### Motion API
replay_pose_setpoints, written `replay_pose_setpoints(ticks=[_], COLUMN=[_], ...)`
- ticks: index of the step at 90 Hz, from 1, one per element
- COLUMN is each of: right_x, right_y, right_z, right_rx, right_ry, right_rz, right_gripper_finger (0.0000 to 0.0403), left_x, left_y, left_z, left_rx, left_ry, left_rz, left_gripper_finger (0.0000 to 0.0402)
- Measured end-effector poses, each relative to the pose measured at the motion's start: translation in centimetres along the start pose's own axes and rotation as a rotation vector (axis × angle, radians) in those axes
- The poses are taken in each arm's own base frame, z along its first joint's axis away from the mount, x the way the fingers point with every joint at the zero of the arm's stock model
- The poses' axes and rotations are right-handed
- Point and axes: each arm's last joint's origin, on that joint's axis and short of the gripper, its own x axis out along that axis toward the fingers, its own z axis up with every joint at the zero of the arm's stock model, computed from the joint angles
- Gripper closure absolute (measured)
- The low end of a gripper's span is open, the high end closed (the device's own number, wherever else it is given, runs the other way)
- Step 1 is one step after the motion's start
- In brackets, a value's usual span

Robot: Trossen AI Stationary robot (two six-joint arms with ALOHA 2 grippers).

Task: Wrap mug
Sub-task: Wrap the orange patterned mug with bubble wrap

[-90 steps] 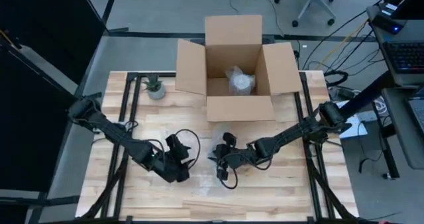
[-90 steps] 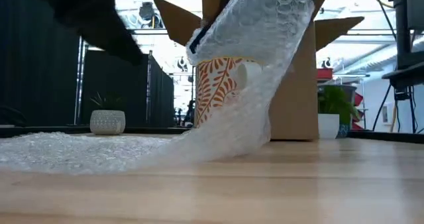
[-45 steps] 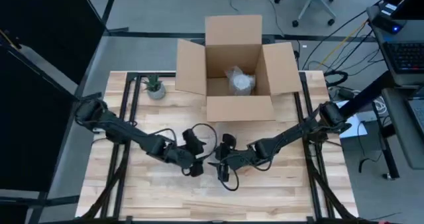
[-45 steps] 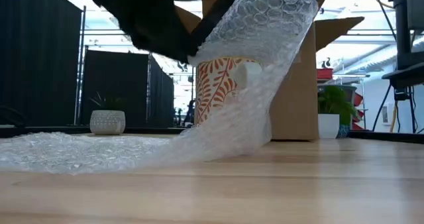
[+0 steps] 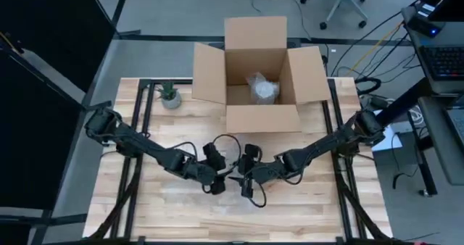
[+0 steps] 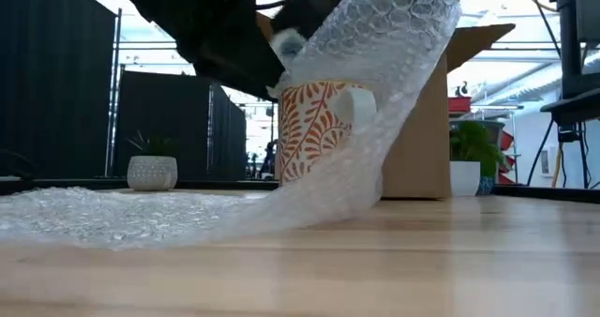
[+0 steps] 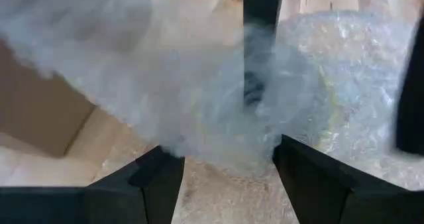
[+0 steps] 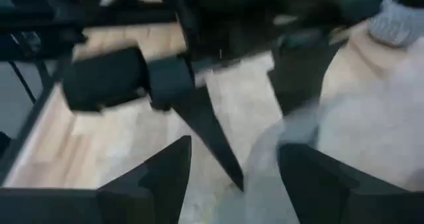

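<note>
A white mug with an orange leaf pattern (image 6: 314, 129) stands upright on the wooden table. A sheet of bubble wrap (image 6: 375, 92) is draped over its top. The sheet's far end rises to my right gripper (image 5: 241, 178), and the rest slopes down to lie flat on the table (image 6: 103, 214). My left gripper (image 7: 228, 168) is open at the mug's left side, its fingers on either side of the wrap-covered mug (image 7: 265, 111). The high view hides the mug between the two grippers. My left gripper: I cannot tell whether its open fingers (image 6: 234, 45) touch the wrap at the mug's rim. My right gripper holds the wrap's raised end (image 8: 291, 151), which passes between its two fingers from the table's right side. That end is lifted above the mug. The sheet hangs loosely beside and above the mug.
An open cardboard box (image 5: 257, 78) stands behind the mug at the far edge, with a wrapped bundle (image 5: 262, 88) inside. A small potted plant (image 5: 170, 96) sits at the far left. Bare wood lies toward the near edge.
My left gripper has moved toward the table's right, from the flat part of the wrap up to the mug's left side. The right gripper has kept the wrap's end raised over the mug, and the mug has stayed in place.
</note>
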Motion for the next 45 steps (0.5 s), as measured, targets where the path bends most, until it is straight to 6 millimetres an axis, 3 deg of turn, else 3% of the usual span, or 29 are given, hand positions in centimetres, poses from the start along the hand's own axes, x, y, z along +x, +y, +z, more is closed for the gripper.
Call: replay_pose_setpoints(ticks=[12,28,45], right_x=[-1.6,-3.5,-4.0], right_y=[-0.4,-0.7,1.5], right_z=[1.4,1.6,0.5], right_rx=[0.013,0.007,0.020], right_ry=[-0.032,0.054,0.124], right_rz=[0.009,0.064,0.211], right_gripper_finger=[0.0199,0.0199,0.0199], left_x=[0.0,0.0,0.0], left_y=[0.0,0.0,0.0], left_z=[0.0,-0.1,-0.1], left_rx=[0.002,0.003,0.005], left_ry=[0.002,0.005,0.003], left_rz=[0.001,0.001,0.001], left_gripper_finger=[0.0180,0.0180,0.0180])
